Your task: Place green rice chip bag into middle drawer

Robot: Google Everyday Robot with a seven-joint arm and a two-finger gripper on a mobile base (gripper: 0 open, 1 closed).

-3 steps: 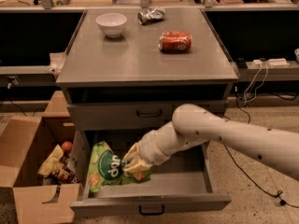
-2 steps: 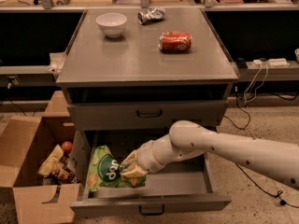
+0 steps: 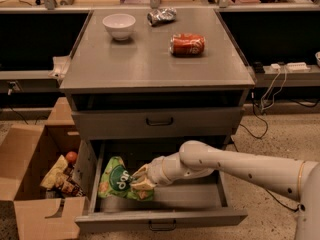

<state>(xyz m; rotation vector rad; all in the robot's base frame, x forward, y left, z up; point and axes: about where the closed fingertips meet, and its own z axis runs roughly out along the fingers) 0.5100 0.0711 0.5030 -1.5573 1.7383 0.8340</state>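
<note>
middle drawer (image 3: pixel 200 198) pulled out | green rice chip bag (image 3: pixel 116 180) at its 9 o'clock end | gripper (image 3: pixel 139 180) at bag's 3 o'clock edge, covering it | grip: cannot tell

The grey cabinet top (image 3: pixel 150 59) carries a white bowl (image 3: pixel 119 25) at back left, a silver packet (image 3: pixel 161 16) at the back edge and a red can (image 3: pixel 187 44) lying on its side. The gripper (image 3: pixel 136 180) is down in the open drawer (image 3: pixel 190 196), at the green bag (image 3: pixel 116 178) on its floor.
</note>
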